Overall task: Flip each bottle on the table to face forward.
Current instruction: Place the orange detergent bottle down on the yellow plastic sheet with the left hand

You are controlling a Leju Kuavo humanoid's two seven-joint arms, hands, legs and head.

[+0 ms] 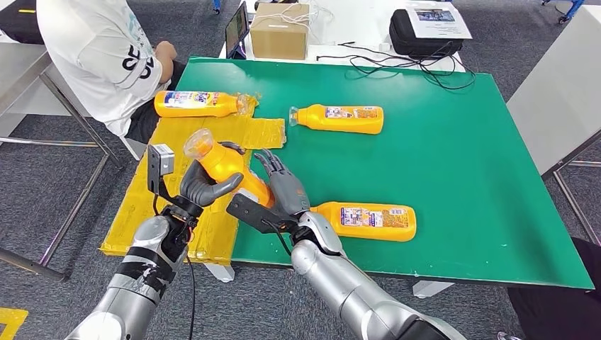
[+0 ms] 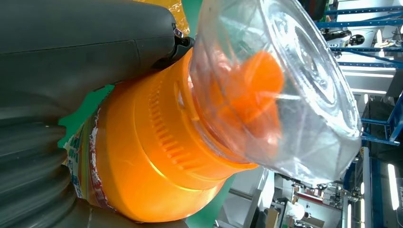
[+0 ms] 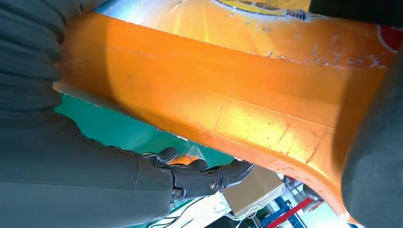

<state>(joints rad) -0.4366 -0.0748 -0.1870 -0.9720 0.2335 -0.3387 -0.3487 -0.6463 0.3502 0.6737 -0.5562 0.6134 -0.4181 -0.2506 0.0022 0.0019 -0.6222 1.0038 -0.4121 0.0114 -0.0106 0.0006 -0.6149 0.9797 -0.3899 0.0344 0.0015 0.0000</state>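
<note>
An orange bottle (image 1: 228, 166) with a clear cap (image 1: 198, 144) is raised off the green table (image 1: 461, 163) near its front left, cap tilted up and to the left. My left hand (image 1: 205, 185) grips its middle. My right hand (image 1: 280, 188) lies against the bottle's base with its fingers (image 3: 209, 179) stretched out, apart from the bottle's side (image 3: 214, 95). The left wrist view looks along the bottle's shoulder (image 2: 157, 156) to the cap (image 2: 285, 85). Three more orange bottles lie flat: one at the far left (image 1: 198, 104), one mid-table (image 1: 340, 118), one near the front edge (image 1: 368, 221).
Yellow tape (image 1: 170, 163) covers the table's left edge. A person in a white shirt (image 1: 99, 49) sits at the far left corner. Beyond the table stand a cardboard box (image 1: 280, 30), a black bag (image 1: 422, 37) and cables (image 1: 397, 64). A white table (image 1: 560, 92) stands on the right.
</note>
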